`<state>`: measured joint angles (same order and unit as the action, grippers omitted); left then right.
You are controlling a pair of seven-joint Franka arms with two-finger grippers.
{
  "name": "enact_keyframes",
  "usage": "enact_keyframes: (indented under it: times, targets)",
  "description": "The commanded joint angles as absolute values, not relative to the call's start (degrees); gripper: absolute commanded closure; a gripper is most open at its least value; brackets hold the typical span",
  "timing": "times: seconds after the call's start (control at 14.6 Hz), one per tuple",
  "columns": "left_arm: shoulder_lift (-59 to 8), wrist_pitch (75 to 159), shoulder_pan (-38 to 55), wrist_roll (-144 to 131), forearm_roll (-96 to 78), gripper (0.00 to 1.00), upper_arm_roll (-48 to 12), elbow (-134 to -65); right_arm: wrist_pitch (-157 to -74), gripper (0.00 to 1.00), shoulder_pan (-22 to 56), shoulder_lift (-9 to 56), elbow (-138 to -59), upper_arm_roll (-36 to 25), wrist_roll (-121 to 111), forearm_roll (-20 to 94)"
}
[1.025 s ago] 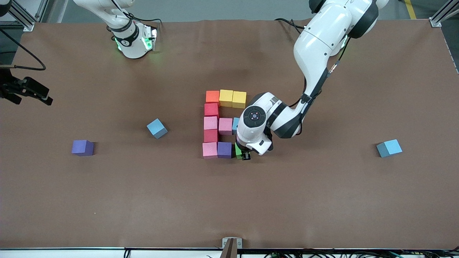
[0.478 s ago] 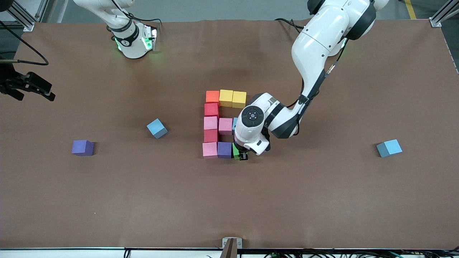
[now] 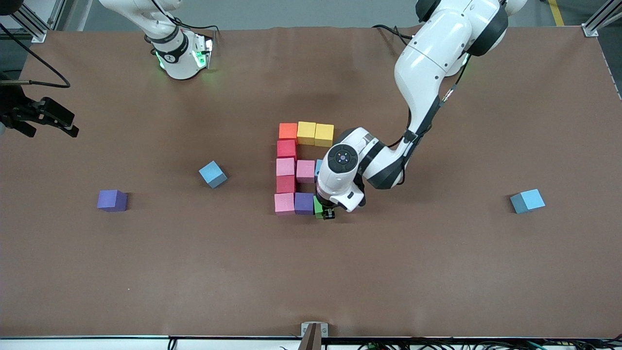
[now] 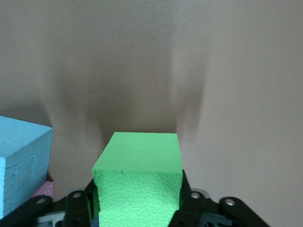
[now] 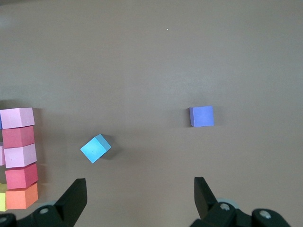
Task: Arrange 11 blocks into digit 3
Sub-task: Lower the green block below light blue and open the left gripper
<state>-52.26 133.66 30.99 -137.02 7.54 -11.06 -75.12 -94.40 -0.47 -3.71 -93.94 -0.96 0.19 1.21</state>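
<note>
Brown table, front view: the figure of blocks sits mid-table, an orange block and two yellow ones forming its bar farthest from the camera. The left gripper is down at the nearest bar, around the green block, which stands just beside the purple block. The right gripper waits over the right arm's end of the table. Three stray blocks lie well apart from the figure.

Left wrist view: green block sits on the table inside the left gripper; gripped or just released, cannot tell. A light blue block is near it.

Right wrist view: right gripper spread wide, holding nothing, above bare table. A stray light blue block and a stray purple block lie below it.
</note>
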Motion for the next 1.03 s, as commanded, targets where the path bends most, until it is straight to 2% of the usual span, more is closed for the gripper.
enact_keyframes:
  times: [0.0,0.21,0.48,0.75,0.96]
  targets:
    - [-52.82,133.6,31.46,-134.83,6.06,0.0,-10.72,-73.92,-94.75,0.0,-0.53,-5.01,-94.83,-0.88,-0.09,0.97]
    - [-51.68,132.37,31.55,-134.04,6.59,0.0,-10.81,-73.92,-94.75,0.0,-0.7,-5.01,-94.75,-1.23,-0.09,0.88]
    - [-43.44,123.43,30.41,-123.96,6.68,0.0,-12.48,-73.83,-94.75,0.0,-0.53,-5.01,-94.66,-0.97,0.0,0.88]
    - [-34.56,111.91,28.65,-96.58,7.11,0.0,-12.04,-73.92,-94.75,0.0,-0.53,-5.01,-94.66,-0.97,0.0,0.97]
    - [-29.29,107.24,27.26,-79.07,7.12,0.0,-10.47,-74.0,-94.75,0.0,-0.61,-5.01,-94.57,-1.05,-0.09,0.88]
